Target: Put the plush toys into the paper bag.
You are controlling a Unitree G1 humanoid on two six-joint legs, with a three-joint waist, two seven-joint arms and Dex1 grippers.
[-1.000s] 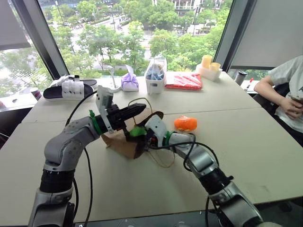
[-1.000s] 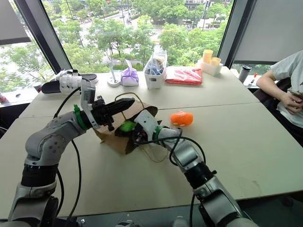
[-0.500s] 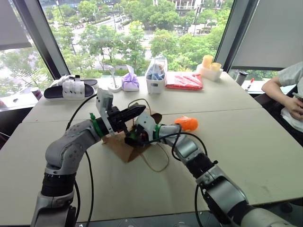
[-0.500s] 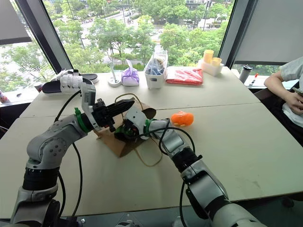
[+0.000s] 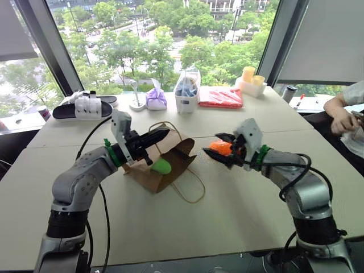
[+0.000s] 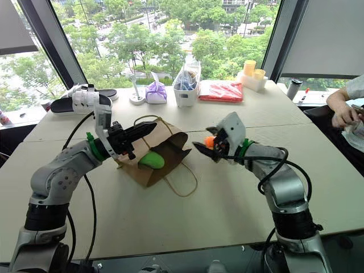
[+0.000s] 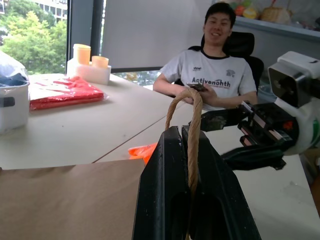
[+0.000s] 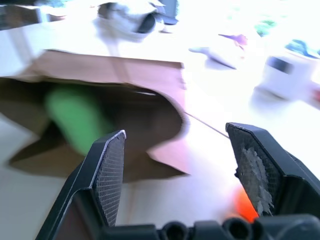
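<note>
Left gripper [image 7: 187,150] fingers are closed on the string handle [image 7: 193,120] of the paper bag [image 6: 165,149]. Green toy [image 6: 151,160] lies inside. Right gripper [image 6: 206,149] fingers are spread, empty, near the orange toy [image 5: 220,147].

The left gripper [image 5: 154,137] is clamped on the paper bag's [image 5: 170,162] string handle [image 7: 192,125]; right gripper [image 6: 203,149] hangs spread, right of the bag.

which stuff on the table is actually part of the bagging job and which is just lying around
Part of the job:
green plush toy, in the bag's mouth
orange plush toy, on the table
paper bag

Just lying about:
purple pouch
red packet
clear plastic bag
sandal
yellow cups
</note>
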